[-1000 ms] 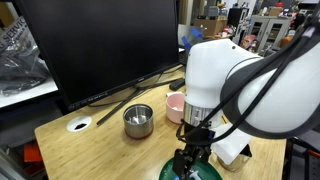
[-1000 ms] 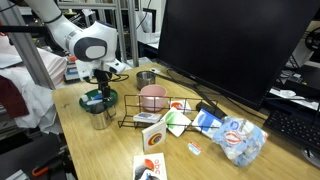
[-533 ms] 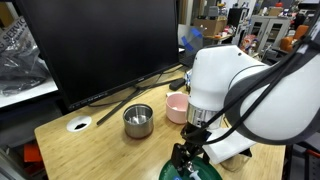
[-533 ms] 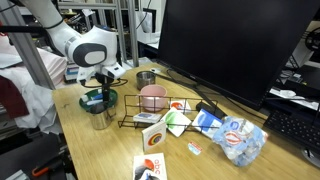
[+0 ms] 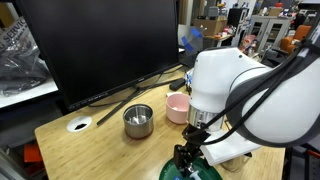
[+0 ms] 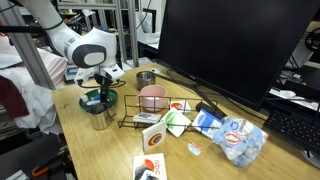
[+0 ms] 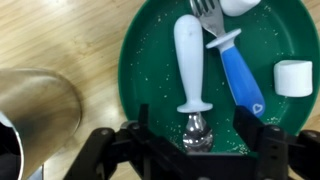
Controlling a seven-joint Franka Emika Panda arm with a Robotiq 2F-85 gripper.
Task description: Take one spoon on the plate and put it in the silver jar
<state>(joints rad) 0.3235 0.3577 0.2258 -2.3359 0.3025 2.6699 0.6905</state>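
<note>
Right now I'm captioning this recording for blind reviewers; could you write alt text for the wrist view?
An open gripper hangs over a dark green plate, its fingers either side of the metal bowl of a white-handled spoon. A blue-handled fork and a small white block also lie on the plate; the silver jar stands beside it on the wooden table.

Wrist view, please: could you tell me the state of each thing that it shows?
gripper: open, fingers on either side of the spoon's metal end.
spoon: lying flat on the plate, not gripped.
fork: lying flat on the plate, beside the spoon.
plate: resting on the table, holding the cutlery.
silver jar: upright beside the plate.
</note>
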